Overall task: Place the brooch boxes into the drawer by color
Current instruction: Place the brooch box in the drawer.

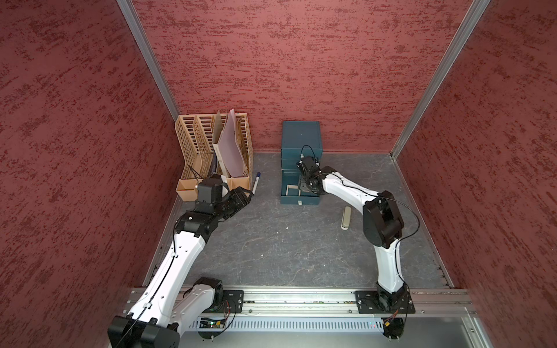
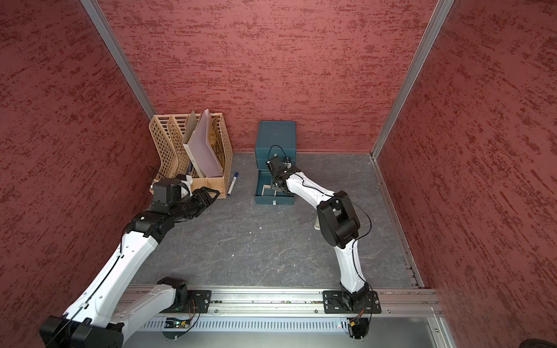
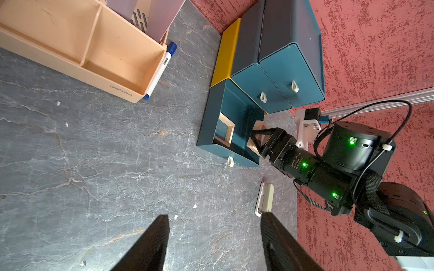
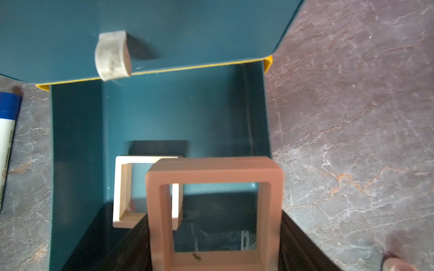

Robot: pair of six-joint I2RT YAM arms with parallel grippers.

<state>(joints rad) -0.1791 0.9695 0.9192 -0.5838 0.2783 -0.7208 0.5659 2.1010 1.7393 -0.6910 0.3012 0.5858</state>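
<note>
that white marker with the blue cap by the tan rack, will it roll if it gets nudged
Probably yes: the marker looks round-barrelled and lies flat on the smooth table, so a sideways push would likely roll it. The rack sits close along one side and should stop it that way. It looks slim, stiff plastic, so likely light.

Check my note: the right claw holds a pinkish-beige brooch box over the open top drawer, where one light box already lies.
Wrong drawer: it is the bottom drawer that stands open, not the top one. The right claw does hold the pinkish-beige brooch box over it, and one light box lies inside. The left wrist view shows it.
</note>
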